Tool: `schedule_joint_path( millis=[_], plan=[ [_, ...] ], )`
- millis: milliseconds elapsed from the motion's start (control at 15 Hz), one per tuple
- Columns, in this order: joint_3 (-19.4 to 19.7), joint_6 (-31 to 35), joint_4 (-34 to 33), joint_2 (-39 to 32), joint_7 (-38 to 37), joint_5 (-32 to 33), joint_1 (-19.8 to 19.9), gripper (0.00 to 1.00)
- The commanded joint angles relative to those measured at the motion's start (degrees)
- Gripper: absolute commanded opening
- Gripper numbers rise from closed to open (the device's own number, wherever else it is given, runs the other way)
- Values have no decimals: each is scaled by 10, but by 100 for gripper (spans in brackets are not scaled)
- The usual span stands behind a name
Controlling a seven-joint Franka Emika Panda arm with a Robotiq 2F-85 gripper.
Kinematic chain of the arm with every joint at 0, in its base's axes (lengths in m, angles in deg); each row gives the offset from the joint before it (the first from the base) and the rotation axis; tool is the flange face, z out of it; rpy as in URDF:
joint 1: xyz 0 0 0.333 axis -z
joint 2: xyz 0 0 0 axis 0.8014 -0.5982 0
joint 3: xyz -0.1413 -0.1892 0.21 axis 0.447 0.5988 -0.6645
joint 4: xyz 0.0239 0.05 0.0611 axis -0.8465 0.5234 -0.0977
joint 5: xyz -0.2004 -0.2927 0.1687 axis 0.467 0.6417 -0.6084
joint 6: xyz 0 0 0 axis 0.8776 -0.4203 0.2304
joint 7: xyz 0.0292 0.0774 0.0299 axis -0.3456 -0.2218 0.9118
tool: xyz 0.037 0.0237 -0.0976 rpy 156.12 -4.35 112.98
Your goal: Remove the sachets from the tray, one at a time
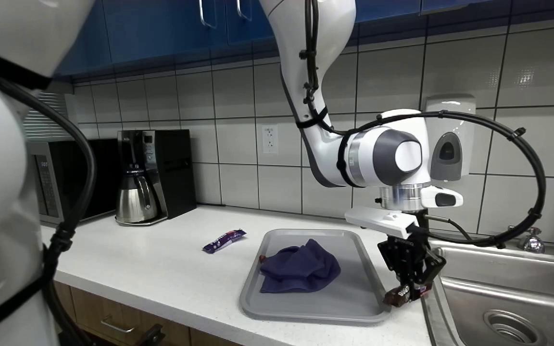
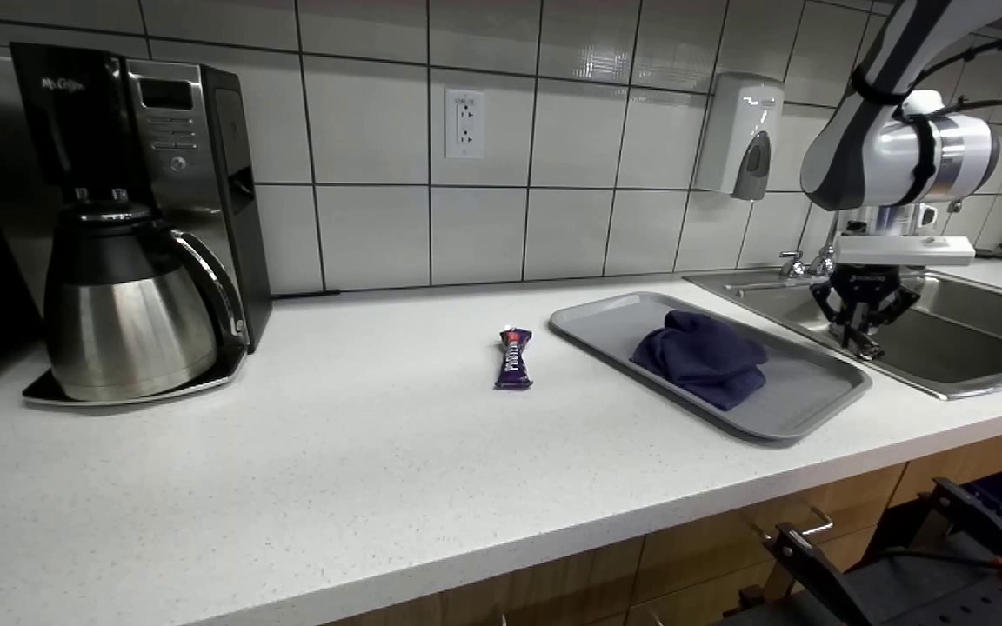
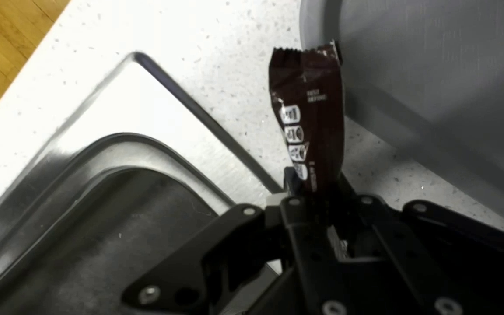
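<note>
While pinching a dark brown sachet [image 3: 309, 105] between the fingertips of the gripper [image 3: 317, 186], hangs over the strip of white counter [image 3: 234, 83] between the grey tray [image 1: 358, 288] and the steel sink [image 1: 508, 271], overlapping the tray's rim with the sachet's free end in the wrist view. In both exterior views, can see a purple sachet [image 2: 514, 361] lying on the counter, apart from the tray, between tray and coffee maker [image 1: 157, 178]. On the tray itself, can make out a crumpled dark purple cloth [image 1: 301, 266] and, at the cloth's edge, a reddish-brown bit [image 1: 262, 258] too small to identify.
</note>
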Motion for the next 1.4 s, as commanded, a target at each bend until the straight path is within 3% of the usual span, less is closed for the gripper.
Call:
schedule_joint_path(
  millis=[0, 200, 267, 400, 800, 867, 1333],
  plan=[
    [-11, -26, -27, -11, 17, -3, 15, 5],
    [-12, -30, -34, -18, 17, -3, 15, 5],
    [-11, -32, -36, -19, 15, -2, 14, 44],
    [-11, -32, -37, -21, 14, -1, 13, 51],
    [-10, -30, -39, -20, 11, 0, 10, 96],
    [-10, -30, -39, -19, 11, 0, 10, 100],
    [-19, -23, -29, -1, 14, 1, 3, 100]
  ],
)
